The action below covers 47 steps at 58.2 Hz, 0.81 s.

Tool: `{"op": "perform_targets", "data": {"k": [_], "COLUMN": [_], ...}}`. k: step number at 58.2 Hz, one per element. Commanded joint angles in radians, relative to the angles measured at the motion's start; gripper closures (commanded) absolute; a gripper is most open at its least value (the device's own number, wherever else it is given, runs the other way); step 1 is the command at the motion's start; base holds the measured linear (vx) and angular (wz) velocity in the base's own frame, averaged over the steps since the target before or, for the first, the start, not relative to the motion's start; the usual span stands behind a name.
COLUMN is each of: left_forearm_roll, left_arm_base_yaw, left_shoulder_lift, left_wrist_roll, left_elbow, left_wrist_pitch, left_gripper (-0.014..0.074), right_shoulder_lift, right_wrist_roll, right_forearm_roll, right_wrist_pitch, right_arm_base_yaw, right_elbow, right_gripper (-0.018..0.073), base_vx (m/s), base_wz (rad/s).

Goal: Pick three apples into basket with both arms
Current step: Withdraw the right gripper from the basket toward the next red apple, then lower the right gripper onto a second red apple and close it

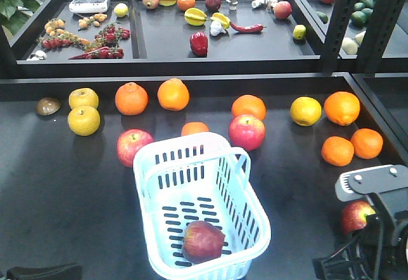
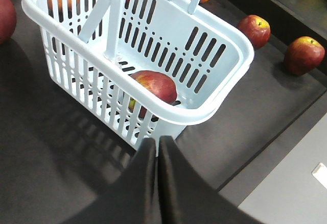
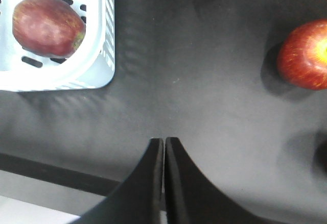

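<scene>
Status first: one apple (image 1: 203, 242) lay in the basket (image 1: 141, 165), near its front wall, so two more were needed. Left jaws were pressed fully together w/ nothing held, hanging just outside the basket's near rim in the left wrist view. Right jaws were likewise closed tight and empty, over bare desk (image 3: 204, 106) between the basket corner and the near apple (image 3: 306, 55).

Risks, as I judged them:

1. Both sets of jaws would've had to open before any descent. Coming down closed would only shove a round apple & send it rolling, poss. toward the desk edge.
2. The near apple sat tight against the right arm (image 1: 373, 183) in the front view, partly hidden. A swing of that arm could knock it away before the jaws got round it.
3. The rear-right apple (image 1: 247, 131) sat just beside the basket's back corner w/ an orange (image 1: 248, 106) right behind it, so a sloppy approach could nudge the basket or grab the wrong fruit. The rear-left apple (image 1: 132, 145) had more room.
4. The basket looked light, so a bump to its rim or handle (image 2: 113, 25) would prob. slide it.
5. Releasing from too high onto the apple inside could bounce or bruise both.
</scene>
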Motion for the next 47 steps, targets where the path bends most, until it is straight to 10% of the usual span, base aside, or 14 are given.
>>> {"op": "perform_targets", "data": {"k": [1, 47], "left_forearm_roll": [-0.037, -0.037], "left_arm_base_yaw": [-0.005, -0.005], "left_shoulder_lift": [0.0, 0.0], "left_wrist_roll": [-0.007, -0.007], "left_elbow": [-0.025, -0.025], "left_wrist_pitch": [-0.022, -0.099], "left_gripper": [0.0603, 0.0603], "right_shoulder_lift": [-0.05, -0.126], "right_wrist_roll": [0.005, 0.009], "right_forearm_roll": [-0.027, -0.034], "right_wrist_pitch": [-0.053, -0.037], "right_arm_base_yaw": [-0.001, -0.001], "right_elbow": [-0.024, -0.024], "right_gripper": [0.0564, 0.0564], "base_vx": [0.0, 0.0], "base_wz": [0.0, 0.0]}}
